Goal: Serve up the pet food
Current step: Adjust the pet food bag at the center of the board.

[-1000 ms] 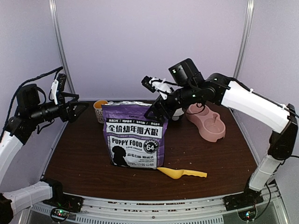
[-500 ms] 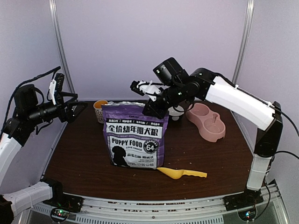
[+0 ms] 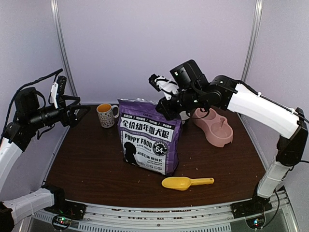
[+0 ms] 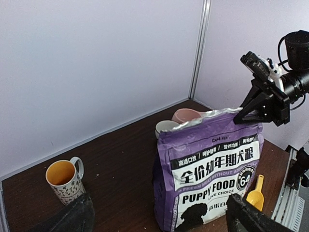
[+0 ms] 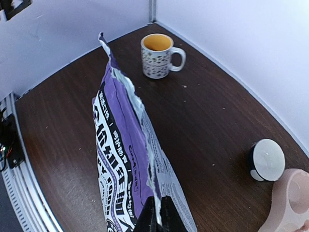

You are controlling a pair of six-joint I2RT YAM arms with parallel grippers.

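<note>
The purple "PUPPY FOOD" bag [image 3: 150,145] stands on the dark table, leaning a little, its torn top open. The pet food itself is hidden inside it. My right gripper [image 3: 164,107] is shut on the bag's top right corner; in the right wrist view the fingers [image 5: 158,203] pinch the torn edge of the bag [image 5: 120,145]. My left gripper [image 3: 82,112] hangs open at the table's left edge, well away from the bag [image 4: 212,169], nothing between its fingers [image 4: 159,220]. A yellow scoop [image 3: 186,182] lies in front of the bag.
A pink double bowl [image 3: 215,125] sits at the back right. A patterned mug [image 3: 105,115] with a yellow inside stands at the back left. A small white round container [image 5: 265,162] is beside the pink bowl. Pale walls close in the back and sides.
My right gripper shut on the bag's top corner and pulled the bag to the right, tilting it. The mug behind it now shows fully. The left arm stayed put.
</note>
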